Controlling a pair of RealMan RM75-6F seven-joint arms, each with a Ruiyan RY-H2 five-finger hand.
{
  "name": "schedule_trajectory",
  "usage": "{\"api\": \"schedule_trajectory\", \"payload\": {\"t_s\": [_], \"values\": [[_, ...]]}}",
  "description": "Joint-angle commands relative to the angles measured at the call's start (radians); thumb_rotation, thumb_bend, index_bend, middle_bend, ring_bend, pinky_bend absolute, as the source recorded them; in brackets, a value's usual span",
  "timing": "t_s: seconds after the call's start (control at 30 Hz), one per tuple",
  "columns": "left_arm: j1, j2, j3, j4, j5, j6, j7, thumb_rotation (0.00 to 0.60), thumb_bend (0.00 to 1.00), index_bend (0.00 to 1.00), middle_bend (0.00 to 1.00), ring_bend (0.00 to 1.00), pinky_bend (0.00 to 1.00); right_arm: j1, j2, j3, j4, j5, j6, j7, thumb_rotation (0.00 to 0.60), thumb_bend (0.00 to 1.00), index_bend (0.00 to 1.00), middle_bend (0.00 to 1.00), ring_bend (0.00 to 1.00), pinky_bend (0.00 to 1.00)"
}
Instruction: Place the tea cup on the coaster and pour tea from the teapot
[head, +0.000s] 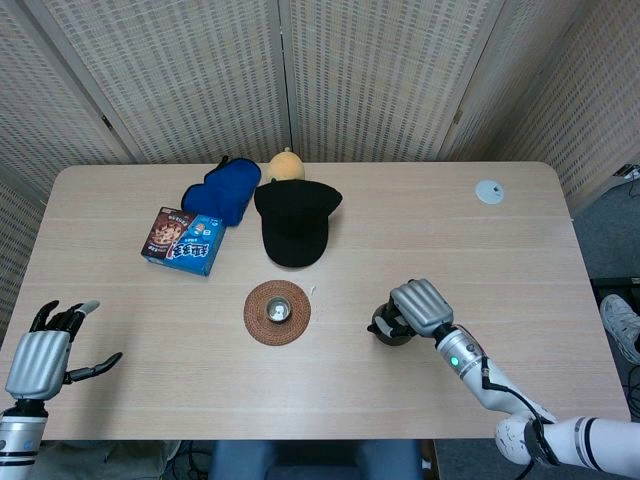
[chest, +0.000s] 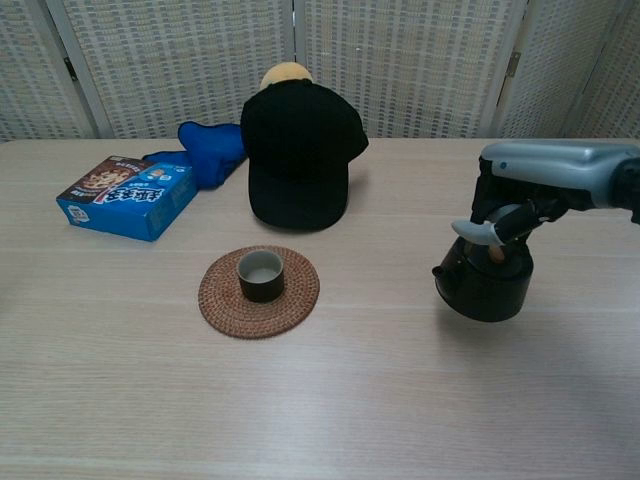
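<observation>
The right hand (chest: 520, 190) grips the black teapot (chest: 482, 282) from above, holding it to the right of the woven coaster (chest: 259, 291), well apart from it. The tea cup (chest: 260, 275) sits on the coaster at mid-desk (chest: 330, 400). The left hand (head: 40, 355) hangs released, fingers spread, at the desk's near-left corner.

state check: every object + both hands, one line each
tea cup: upright, on the coaster
coaster: flat on table, under the cup
teapot: upright, held from above, spout toward the cup
right hand: grips the teapot's top
left hand: open, holds nothing
black cap: lying on table
snack box: closed, lying flat
</observation>
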Motion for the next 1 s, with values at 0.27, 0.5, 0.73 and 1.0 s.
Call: {"api": "schedule_trajectory", "payload": {"t_s": [0.27, 0.5, 0.73, 1.0], "values": [[0.009, 0.007, 0.003, 0.002, 0.003, 0.013, -0.006, 0.111, 0.06, 0.19, 0.23, 0.29, 0.09, 0.109, -0.095, 0.06, 0.106, 0.054, -0.057, -0.061, 0.331, 0.46, 1.0, 1.0, 1.0, 0.47], [0.022, 0.013, 0.006, -0.001, 0.011, 0.035, -0.009, 0.109, 0.06, 0.19, 0.23, 0.29, 0.08, 0.196, -0.177, 0.096, 0.19, 0.1, -0.096, -0.099, 0.332, 0.46, 1.0, 1.0, 1.0, 0.47], [0.032, 0.016, 0.012, -0.003, 0.017, 0.046, -0.008, 0.111, 0.06, 0.19, 0.23, 0.29, 0.08, 0.278, -0.235, 0.115, 0.259, 0.141, -0.119, -0.155, 0.332, 0.46, 1.0, 1.0, 1.0, 0.47], [0.042, 0.018, 0.017, -0.001, 0.02, 0.055, -0.011, 0.11, 0.06, 0.19, 0.23, 0.29, 0.08, 0.357, -0.278, 0.118, 0.311, 0.189, -0.132, -0.224, 0.334, 0.46, 1.0, 1.0, 1.0, 0.48]]}}
